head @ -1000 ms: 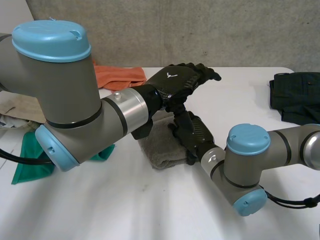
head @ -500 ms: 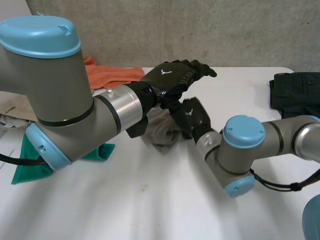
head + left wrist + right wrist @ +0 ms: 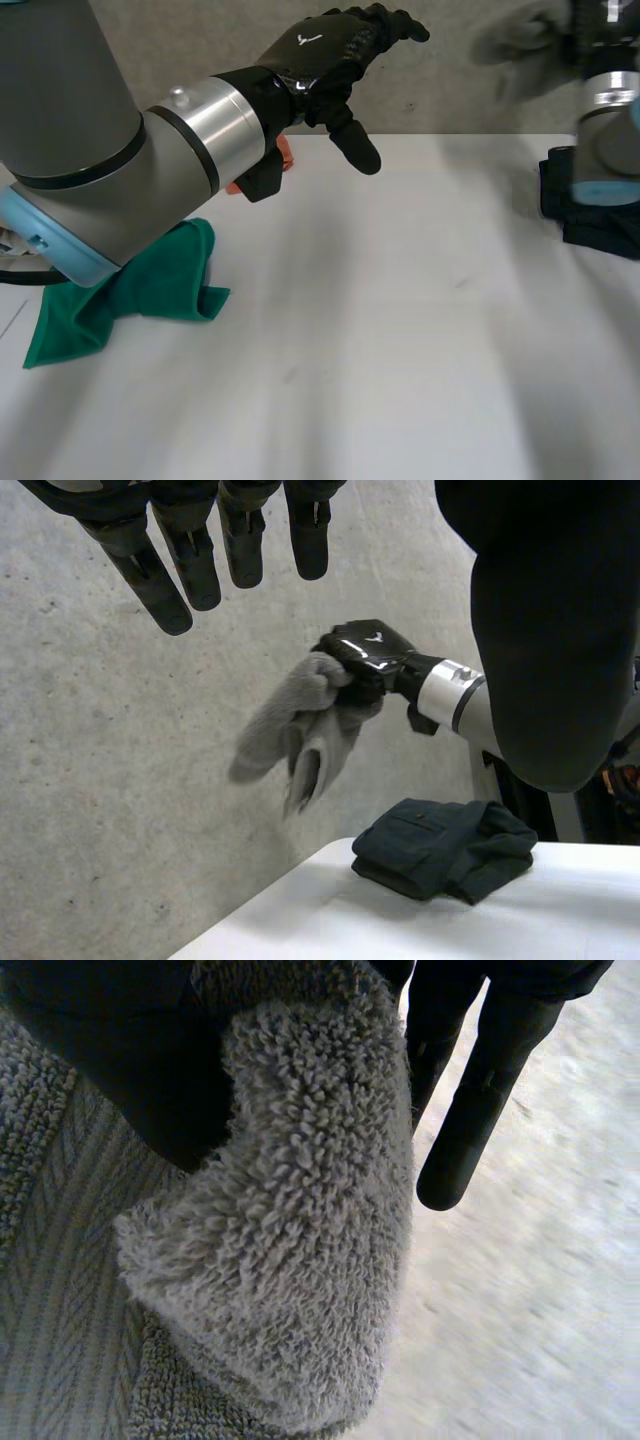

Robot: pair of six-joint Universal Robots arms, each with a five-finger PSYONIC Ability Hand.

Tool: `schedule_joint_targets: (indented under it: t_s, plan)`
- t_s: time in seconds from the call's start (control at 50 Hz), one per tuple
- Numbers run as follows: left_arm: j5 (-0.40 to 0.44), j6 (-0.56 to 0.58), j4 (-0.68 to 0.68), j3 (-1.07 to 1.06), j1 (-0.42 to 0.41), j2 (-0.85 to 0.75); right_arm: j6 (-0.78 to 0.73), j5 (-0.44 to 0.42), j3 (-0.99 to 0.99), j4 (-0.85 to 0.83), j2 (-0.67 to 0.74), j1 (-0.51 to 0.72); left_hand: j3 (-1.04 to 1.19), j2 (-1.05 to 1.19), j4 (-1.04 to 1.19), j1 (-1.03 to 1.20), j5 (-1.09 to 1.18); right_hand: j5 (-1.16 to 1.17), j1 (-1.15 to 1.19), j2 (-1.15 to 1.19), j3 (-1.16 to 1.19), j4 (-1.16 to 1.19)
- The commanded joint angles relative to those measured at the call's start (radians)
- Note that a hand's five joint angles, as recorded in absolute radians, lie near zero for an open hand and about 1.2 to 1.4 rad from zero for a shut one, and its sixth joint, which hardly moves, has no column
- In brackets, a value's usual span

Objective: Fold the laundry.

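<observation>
1. Six cloths: one grey terry towel [image 3: 295,720], one green cloth [image 3: 150,290], one orange cloth [image 3: 284,152], one tan cloth, one whitish patterned cloth and one dark folded garment [image 3: 440,845].
2. The right robot hand [image 3: 365,657] is clenched on the towel, holding it in the air above the white counter [image 3: 400,330].
3. The left robot hand [image 3: 320,50] hangs with its fingers straight, holding nothing.
4. The right wrist view shows the towel's looped pile bunched under the palm, while the left wrist view shows the towel dangling whole.
</observation>
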Motion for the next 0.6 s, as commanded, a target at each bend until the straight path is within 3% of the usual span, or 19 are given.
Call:
schedule_joint_targets:
  t_s: [0.02,0.16,0.28,0.46,0.48,0.5,0.52,0.54,0.6]
  plan:
    - [-0.002,0.004,-0.002,-0.011,-0.017,-0.042,0.064,-0.157,-0.155,0.021,0.207,-0.162,-0.039,-0.033,-0.033,-0.038,-0.047,0.276,0.369,0.259,0.244,0.2]
    - [-0.005,0.005,0.006,-0.06,-0.024,-0.069,0.077,-0.306,-0.026,-0.019,0.306,-0.299,-0.039,-0.033,-0.033,-0.038,-0.047,0.276,0.369,0.259,0.244,0.2]
    - [-0.005,0.005,0.012,-0.096,-0.024,-0.083,0.083,-0.407,0.184,-0.077,0.259,-0.371,-0.039,-0.033,-0.033,-0.038,-0.047,0.276,0.369,0.259,0.244,0.2]
    - [-0.005,0.007,0.012,-0.118,-0.022,-0.072,0.09,-0.394,0.359,-0.197,0.133,-0.385,-0.039,-0.033,-0.033,-0.038,-0.047,0.276,0.369,0.259,0.244,0.2]
    - [-0.005,0.007,0.012,-0.12,-0.022,-0.069,0.089,-0.389,0.361,-0.196,0.129,-0.385,-0.039,-0.033,-0.033,-0.038,-0.047,0.192,0.284,0.174,0.159,0.115]
    - [-0.005,0.005,0.012,-0.124,-0.02,-0.063,0.084,-0.381,0.368,-0.18,0.122,-0.384,-0.039,-0.033,-0.033,-0.038,-0.047,-0.452,-0.359,-0.469,-0.484,-0.528]
    - [-0.005,0.005,0.012,-0.127,-0.02,-0.062,0.081,-0.375,0.37,-0.17,0.121,-0.384,-0.039,-0.033,-0.033,-0.038,-0.047,-0.85,-0.758,-0.868,-0.883,-0.927]
    - [-0.005,0.005,0.012,-0.129,-0.02,-0.06,0.078,-0.368,0.372,-0.157,0.119,-0.384,-0.039,-0.033,-0.033,-0.038,-0.047,-0.946,-0.853,-0.963,-0.978,-1.022]
    - [-0.004,0.002,0.012,-0.133,-0.019,-0.054,0.043,-0.331,0.376,-0.107,0.113,-0.387,-0.039,-0.033,-0.033,-0.038,-0.047,-0.946,-0.853,-0.963,-0.978,-1.022]
